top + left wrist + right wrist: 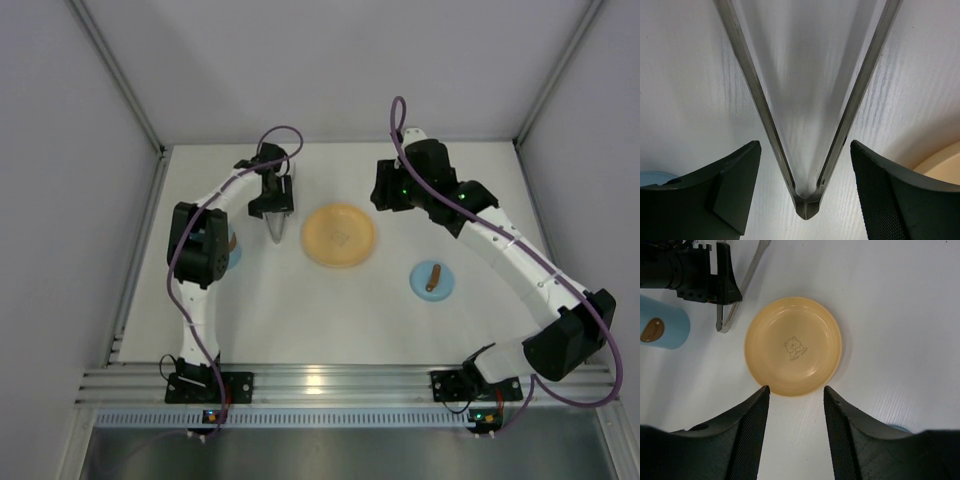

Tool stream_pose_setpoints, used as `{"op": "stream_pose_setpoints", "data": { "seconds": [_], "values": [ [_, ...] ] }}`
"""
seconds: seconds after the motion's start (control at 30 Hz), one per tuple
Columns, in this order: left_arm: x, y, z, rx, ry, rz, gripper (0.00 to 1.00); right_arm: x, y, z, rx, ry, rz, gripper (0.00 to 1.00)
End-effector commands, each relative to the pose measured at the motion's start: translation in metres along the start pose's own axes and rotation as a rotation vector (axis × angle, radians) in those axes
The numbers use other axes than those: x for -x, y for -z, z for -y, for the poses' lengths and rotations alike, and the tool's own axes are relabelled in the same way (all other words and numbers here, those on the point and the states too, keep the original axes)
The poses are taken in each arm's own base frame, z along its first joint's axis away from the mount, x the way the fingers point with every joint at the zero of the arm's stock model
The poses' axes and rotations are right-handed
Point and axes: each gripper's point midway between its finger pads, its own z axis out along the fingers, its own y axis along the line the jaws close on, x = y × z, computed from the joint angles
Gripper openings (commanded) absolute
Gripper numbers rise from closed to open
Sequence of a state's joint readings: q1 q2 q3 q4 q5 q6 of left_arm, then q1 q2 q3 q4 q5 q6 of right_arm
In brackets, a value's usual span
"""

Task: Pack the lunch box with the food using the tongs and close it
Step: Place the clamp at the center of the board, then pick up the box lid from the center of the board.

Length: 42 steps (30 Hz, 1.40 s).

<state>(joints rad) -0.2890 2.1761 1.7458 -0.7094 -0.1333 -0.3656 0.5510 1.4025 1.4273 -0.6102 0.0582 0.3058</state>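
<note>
**Fig.** Two-arm station, top and wrist views. Items on the white table point(350, 320), by count:
- one orange plate point(339, 235), used here as the landmark
- one pair of silver tongs point(278, 232)
- one light blue tub point(670, 322)
- one blue dish point(446, 287) with one long brown item on it

The tongs lie flat just left of the plate and clear of its rim. Their hinge end points toward the arm bases, and the two blades spread toward the far wall. The tub stands farther left of the plate, beyond the tongs, largely hidden by the left arm point(200, 250) in the top view. A brown oval shows on the tub's outer wall. The dish rests to the right of the plate, nearer the bases and well apart from the tub.

Left arm: the elbow is raised left of the plate, the forearm reaches to the far side and the wrist is turned down. The left gripper point(272, 210) hangs over the tongs. Its fingers point(735, 192) are spread, one on each side of the hinge end, with bare table between each finger and the metal.

Right arm point(520, 260): it makes a long bow from its base to the far right of the plate. The right gripper point(795, 388) looks down on the plate. Its jaws are parted, with only plate rim and table between them.
</note>
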Motion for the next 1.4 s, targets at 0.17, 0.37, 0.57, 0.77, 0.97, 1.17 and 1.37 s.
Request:
{"op": "stream_pose_setpoints", "data": {
  "seconds": [0.17,0.37,0.57,0.77,0.97,1.17,1.37],
  "values": [
    [0.062,0.090,0.019,-0.051,-0.014,0.241,0.78,0.026,0.010,0.005,-0.003,-0.005,0.076,0.47],
    [0.063,0.123,0.046,-0.087,-0.071,0.292,0.78,0.030,0.016,0.014,-0.022,-0.018,0.094,0.48],
    [0.046,0.158,0.095,-0.181,-0.154,0.334,0.79,0.040,0.033,0.047,-0.089,-0.084,0.139,0.48],
    [-0.002,0.179,0.181,-0.338,-0.282,0.324,0.79,0.041,0.063,0.100,-0.220,-0.190,0.203,0.48],
    [-0.072,0.190,0.286,-0.560,-0.416,0.277,0.78,0.027,0.100,0.139,-0.312,-0.305,0.267,0.49],
    [-0.138,0.173,0.358,-0.661,-0.529,0.201,0.78,0.013,0.120,0.146,-0.330,-0.344,0.291,0.50],
    [-0.173,0.151,0.389,-0.655,-0.559,0.183,0.77,0.013,0.132,0.144,-0.328,-0.360,0.321,0.50]
  ]
}}
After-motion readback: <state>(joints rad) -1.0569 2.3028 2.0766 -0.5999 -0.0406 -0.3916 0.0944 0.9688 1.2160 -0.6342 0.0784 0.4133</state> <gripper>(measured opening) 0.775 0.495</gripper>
